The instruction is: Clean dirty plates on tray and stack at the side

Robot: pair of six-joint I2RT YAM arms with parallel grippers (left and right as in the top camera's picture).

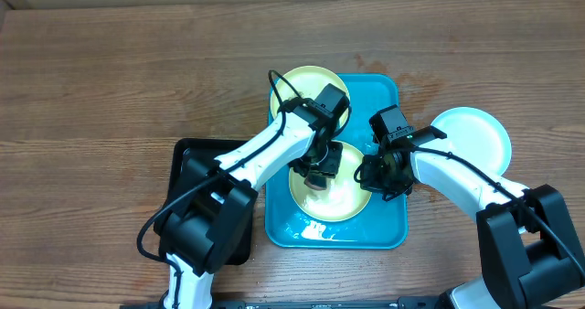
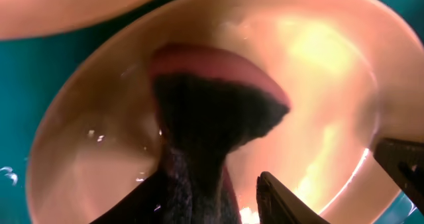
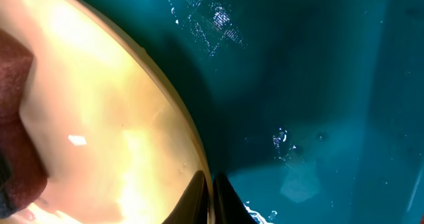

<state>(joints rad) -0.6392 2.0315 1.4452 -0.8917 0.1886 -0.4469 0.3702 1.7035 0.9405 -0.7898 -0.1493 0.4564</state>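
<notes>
The fingers of the right gripper are pinched on the right rim of the round yellow-green-rimmed plastic plate, which is set in the turquoise plastic tray. At its centre a dark, red-faced sponge is pressed by the closing left gripper (the nearer arm). Open table is found rightward, past the tray's rim.
</notes>
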